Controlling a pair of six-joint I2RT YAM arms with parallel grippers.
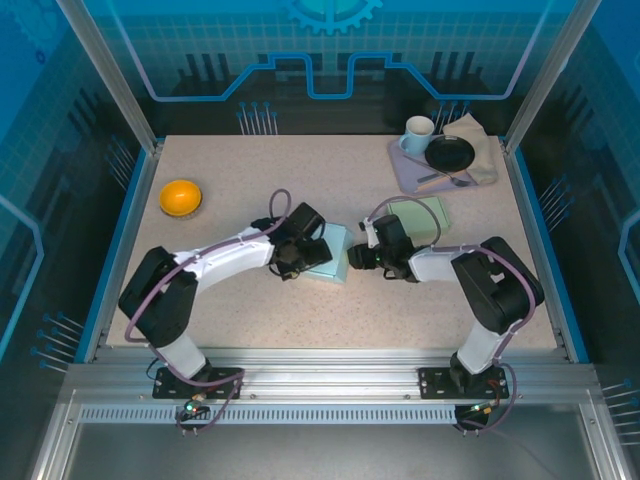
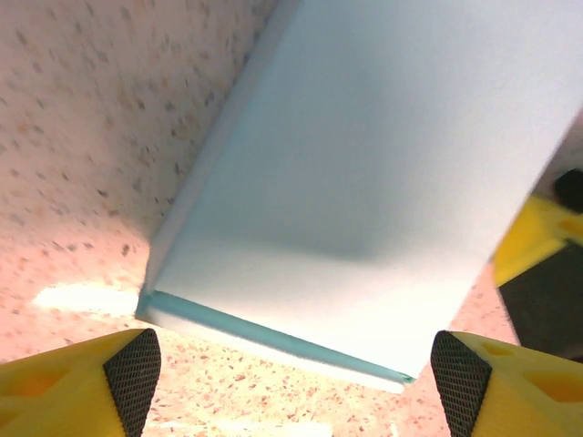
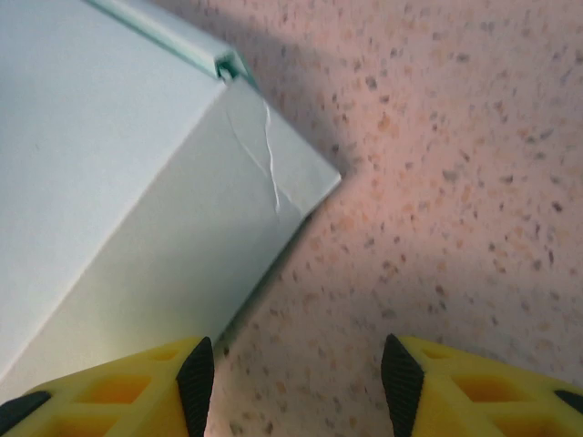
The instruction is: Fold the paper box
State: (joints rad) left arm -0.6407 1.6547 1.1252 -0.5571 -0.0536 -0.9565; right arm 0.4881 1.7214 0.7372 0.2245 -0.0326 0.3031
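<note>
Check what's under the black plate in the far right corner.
The black plate sits on a lilac tray, beside a mug. A beige cloth lies at the tray's right; whether it runs under the plate is hidden.

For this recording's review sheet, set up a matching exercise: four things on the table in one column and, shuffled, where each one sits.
Things
1. round orange bowl
2. white ceramic mug
3. pale blue paper box
4. round black plate

Places
A. middle of the speckled table
B. left side, by itself
C. far-left corner of the lilac tray
D. on the tray, right of the mug

Pairs: 1-B, 2-C, 3-A, 4-D
</note>
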